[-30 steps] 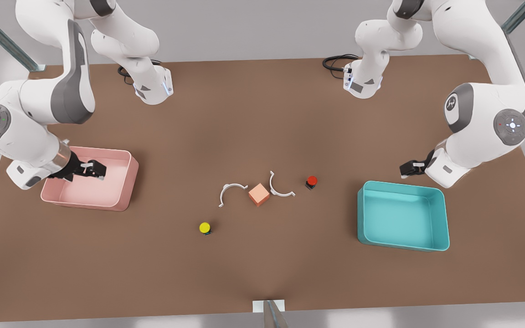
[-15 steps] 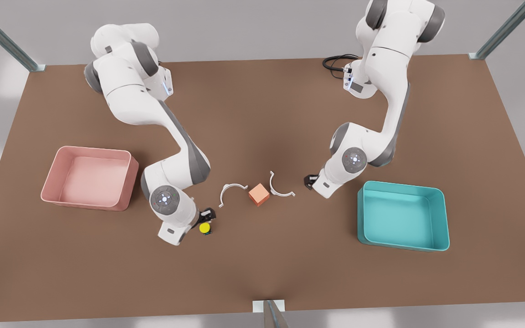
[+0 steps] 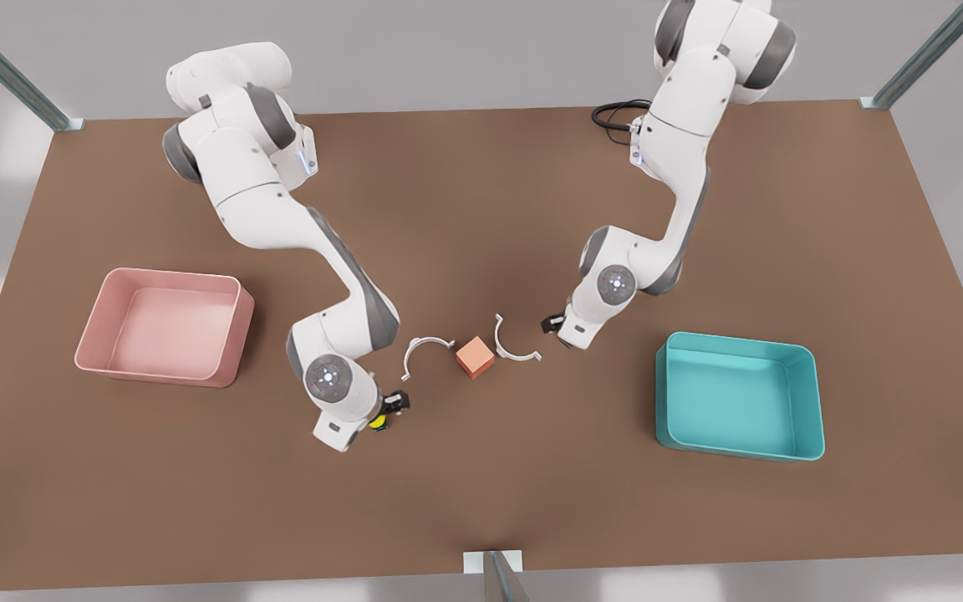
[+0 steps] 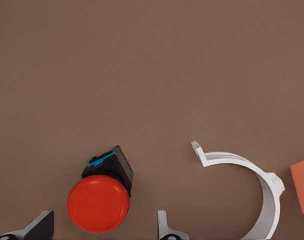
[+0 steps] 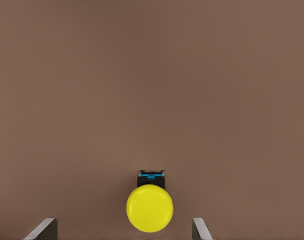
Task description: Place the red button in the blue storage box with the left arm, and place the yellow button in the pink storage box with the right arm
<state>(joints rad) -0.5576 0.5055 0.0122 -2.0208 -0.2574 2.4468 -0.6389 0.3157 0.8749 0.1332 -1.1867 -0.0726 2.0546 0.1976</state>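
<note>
The red button [image 4: 98, 203] lies on the brown table between the open fingertips [image 4: 37, 227] of my left gripper [image 4: 101, 232], which hovers over it. In the front view that gripper [image 3: 552, 323] is right of centre, and its hand covers the red button. The yellow button [image 5: 149, 207] sits between the open fingers [image 5: 201, 230] of my right gripper [image 5: 121, 231]. A sliver of the yellow button [image 3: 378, 422] peeks out under that gripper [image 3: 394, 405]. The blue storage box [image 3: 807, 401] stands at the front view's right. The pink storage box [image 3: 231, 334] stands at its left.
An orange-pink cube [image 3: 475, 356] sits mid-table between two white curved clips [image 3: 425, 349] [image 3: 515, 343]. One clip [image 4: 252, 175] and the cube's corner [image 4: 303, 187] lie close beside the red button. A black cable [image 3: 615, 113] is coiled at the table's back edge.
Both arms swung in from beside the boxes to the table's middle. The right gripper came down over the yellow button, and the left gripper settled over the red button, covering it.
</note>
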